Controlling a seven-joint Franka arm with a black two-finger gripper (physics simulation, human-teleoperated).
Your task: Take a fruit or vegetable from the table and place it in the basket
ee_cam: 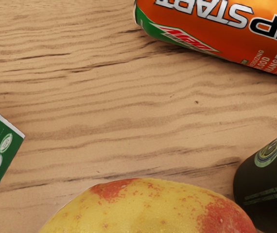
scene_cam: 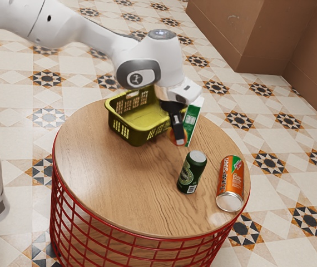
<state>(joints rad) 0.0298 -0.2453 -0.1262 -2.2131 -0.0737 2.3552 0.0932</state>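
our gripper is low at the mango; can't tell how far open it is or if it has hold. mango's at the table, right under the hand, near the basket. step looks like the grasp: we'd centre over the mango, squeeze across its narrower width, check it doesn't roll or slip (smooth, rounded skin), then lift straight until it clears the rim before going sideways. lower inside the walls, release gently. basket's upright, open-topped, inner floor partly visible, mango not in it. green-white box close by the gripper, mind bumping it. further out: dark green can upright, orange can on its side.
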